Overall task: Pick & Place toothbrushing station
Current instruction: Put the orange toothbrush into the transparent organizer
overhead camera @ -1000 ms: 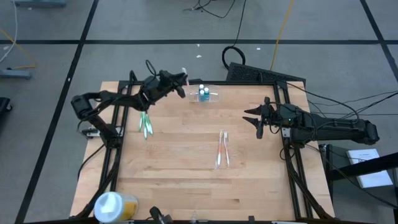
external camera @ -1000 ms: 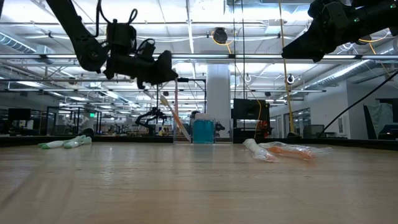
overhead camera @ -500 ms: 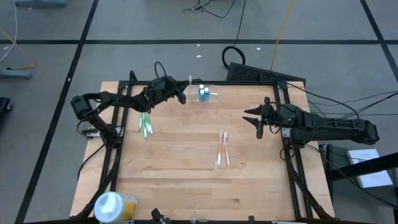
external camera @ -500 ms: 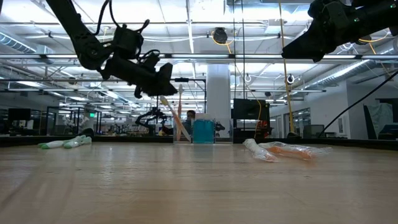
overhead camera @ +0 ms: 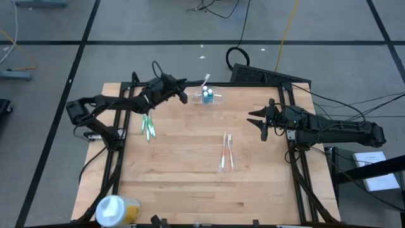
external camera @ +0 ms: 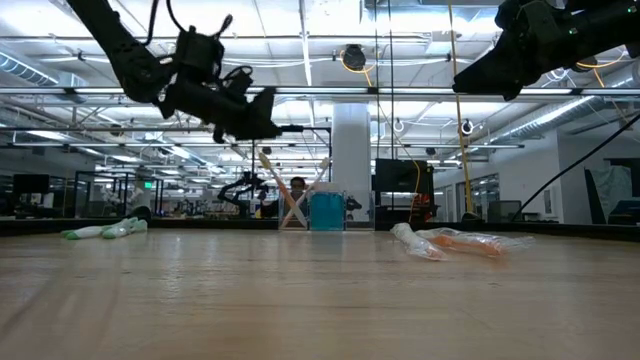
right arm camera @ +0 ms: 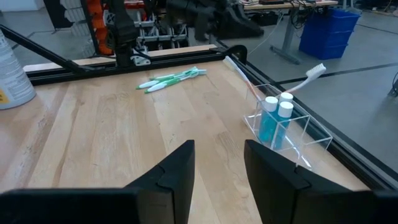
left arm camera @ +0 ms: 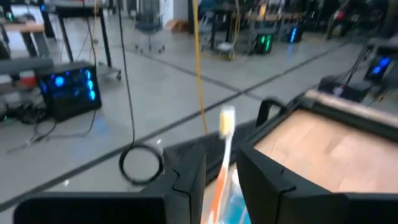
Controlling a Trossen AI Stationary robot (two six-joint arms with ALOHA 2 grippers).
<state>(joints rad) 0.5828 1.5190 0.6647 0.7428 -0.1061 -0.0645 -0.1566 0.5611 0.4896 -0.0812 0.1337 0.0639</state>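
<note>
We see the toothbrushing station (overhead camera: 209,97) at the desk's (overhead camera: 190,183) far edge, an orange-handled toothbrush (right arm camera: 298,81) leaning out of it. The left end effector (overhead camera: 182,92) hovers just beside it — fingers apart, gripping nothing. The right end effector (overhead camera: 256,119) waits open and empty over the desk's right side, well apart.
</note>
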